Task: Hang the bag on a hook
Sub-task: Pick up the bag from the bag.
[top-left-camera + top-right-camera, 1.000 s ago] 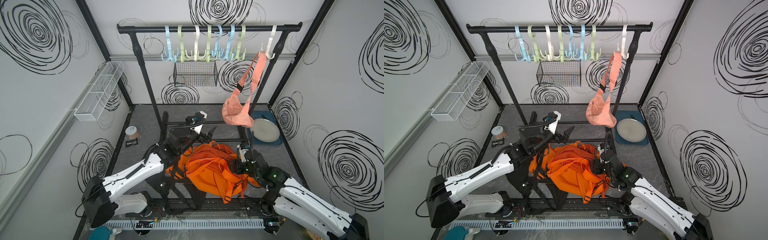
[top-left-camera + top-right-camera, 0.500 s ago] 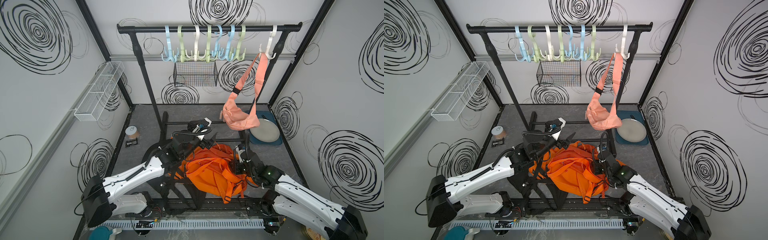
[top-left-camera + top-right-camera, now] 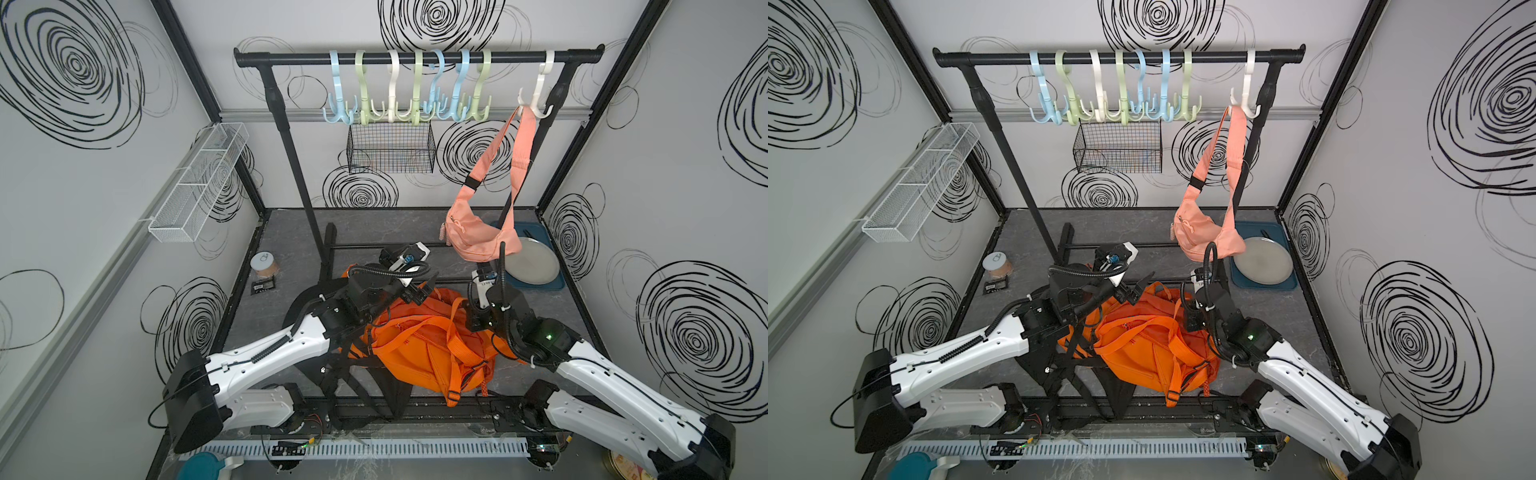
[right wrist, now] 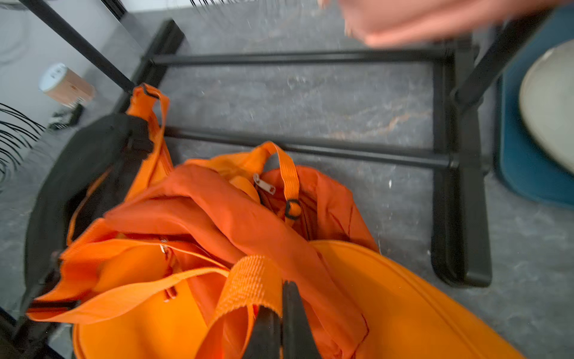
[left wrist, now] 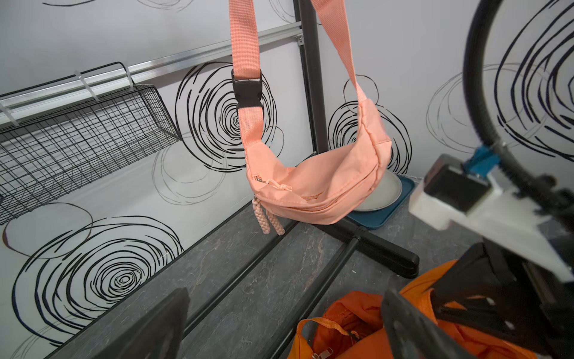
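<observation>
Orange webbing is what the right hand [image 4: 279, 298] has. Its two black fingers are pressed together on a woven strap [image 4: 248, 279] of the orange backpack [image 3: 415, 353], at the backpack's right side. The backpack lies slumped on the grey desk [image 3: 266, 311] with its straps loose across it, seen in both top views.

Over the backpack's far left edge, the left hand [image 5: 284, 293] hovers with its fingers spread wide and nothing between them.

Just beyond the backpack stands the black rack [image 3: 291, 59]. High above and behind the backpack's right side, a pink waist bag [image 3: 473, 237] hangs by its pink strap [image 5: 245, 46] from the white hook [image 3: 538, 95] on the rack's bar, clear of the desk.

Behind the backpack and to its right, a blue tray [image 3: 557, 284] sits on the desk with a grey plate [image 3: 534, 262] on it.
</observation>
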You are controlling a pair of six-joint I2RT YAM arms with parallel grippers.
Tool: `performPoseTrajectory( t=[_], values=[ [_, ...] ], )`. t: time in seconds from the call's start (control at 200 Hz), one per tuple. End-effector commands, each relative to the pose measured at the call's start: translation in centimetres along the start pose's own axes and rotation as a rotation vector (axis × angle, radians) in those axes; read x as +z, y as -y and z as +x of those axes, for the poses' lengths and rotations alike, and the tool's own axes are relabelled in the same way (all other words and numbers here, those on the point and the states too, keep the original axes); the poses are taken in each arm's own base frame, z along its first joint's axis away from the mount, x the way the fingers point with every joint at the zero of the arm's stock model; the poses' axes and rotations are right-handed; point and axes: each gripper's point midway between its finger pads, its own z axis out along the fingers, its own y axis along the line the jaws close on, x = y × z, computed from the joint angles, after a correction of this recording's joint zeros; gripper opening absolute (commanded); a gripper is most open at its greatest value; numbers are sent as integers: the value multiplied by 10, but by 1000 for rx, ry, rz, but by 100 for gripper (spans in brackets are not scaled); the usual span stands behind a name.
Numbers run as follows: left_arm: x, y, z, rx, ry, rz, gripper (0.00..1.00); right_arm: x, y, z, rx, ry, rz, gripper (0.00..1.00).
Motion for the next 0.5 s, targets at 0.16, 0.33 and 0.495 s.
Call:
performPoseTrajectory(
  t=[0.16,0.33,0.495],
  values=[
    [-25,40,-56,24,140,172,99,-48,-22,-104,-111,205,9,0],
    [-41,66,-76,-20,207,281,99,-67,-37,-154,-150,298,6,0],
    [-43,72,-78,-86,231,317,99,-81,-47,-186,-161,355,-1,0]
  ],
)
